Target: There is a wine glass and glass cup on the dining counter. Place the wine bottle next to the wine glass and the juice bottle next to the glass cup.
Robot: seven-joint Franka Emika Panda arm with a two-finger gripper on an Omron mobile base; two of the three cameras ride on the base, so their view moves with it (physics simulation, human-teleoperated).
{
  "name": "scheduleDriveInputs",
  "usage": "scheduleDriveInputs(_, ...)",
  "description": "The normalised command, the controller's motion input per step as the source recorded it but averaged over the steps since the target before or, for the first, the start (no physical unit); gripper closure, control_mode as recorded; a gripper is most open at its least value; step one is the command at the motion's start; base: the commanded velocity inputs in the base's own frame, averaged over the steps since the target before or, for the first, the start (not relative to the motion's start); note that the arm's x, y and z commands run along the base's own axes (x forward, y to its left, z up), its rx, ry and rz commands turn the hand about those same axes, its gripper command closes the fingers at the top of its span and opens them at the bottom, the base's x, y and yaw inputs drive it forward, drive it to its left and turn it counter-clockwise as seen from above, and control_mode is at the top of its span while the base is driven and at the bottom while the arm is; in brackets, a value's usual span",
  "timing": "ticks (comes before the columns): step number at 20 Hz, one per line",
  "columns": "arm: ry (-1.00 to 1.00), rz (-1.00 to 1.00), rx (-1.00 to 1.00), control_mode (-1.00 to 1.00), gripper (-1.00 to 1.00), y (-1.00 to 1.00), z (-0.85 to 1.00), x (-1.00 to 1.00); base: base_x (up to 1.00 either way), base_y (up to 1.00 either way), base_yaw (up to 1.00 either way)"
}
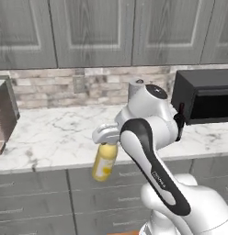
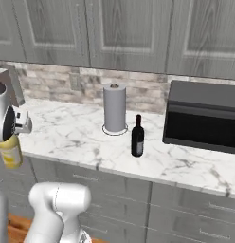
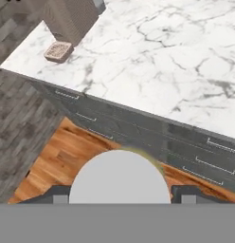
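Note:
The yellow juice bottle [image 1: 104, 164] hangs in front of the drawer fronts, just off the marble worktop's front edge, with my gripper [image 1: 106, 137] shut on its neck. From the right base camera the juice bottle [image 2: 11, 153] sits at the far left under the gripper [image 2: 19, 127]. Looking down the hand, its grey-white cap [image 3: 119, 178] lies between the fingertips [image 3: 60, 195]. The dark wine bottle [image 2: 137, 136] stands upright on the worktop, in front of a paper-towel roll. The dining counter, wine glass and glass cup are out of view.
A grey paper-towel roll [image 2: 114, 114] stands near the brick backsplash. A black microwave [image 2: 202, 116] fills the worktop's right end. A brown appliance [image 1: 4, 112] stands at the left end. Wall cabinets hang above, and wood floor [image 3: 67, 156] lies below the drawers.

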Motion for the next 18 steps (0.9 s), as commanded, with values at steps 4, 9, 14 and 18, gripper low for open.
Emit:
scheduleDriveInputs(4,0.00,0.00,0.00,1.00,1.00,0.00,0.00,0.00,-0.22,0.00,0.93)
scheduleDriveInputs(9,0.00,0.00,0.00,1.00,1.00,0.00,0.00,0.00,-0.09,0.00,1.00)
scheduleDriveInputs(14,0.00,0.00,0.00,1.00,1.00,0.00,0.00,0.00,-0.07,0.00,1.00)
scheduleDriveInputs(18,0.00,0.00,0.00,1.00,1.00,0.00,0.00,0.00,-0.07,0.00,1.00)
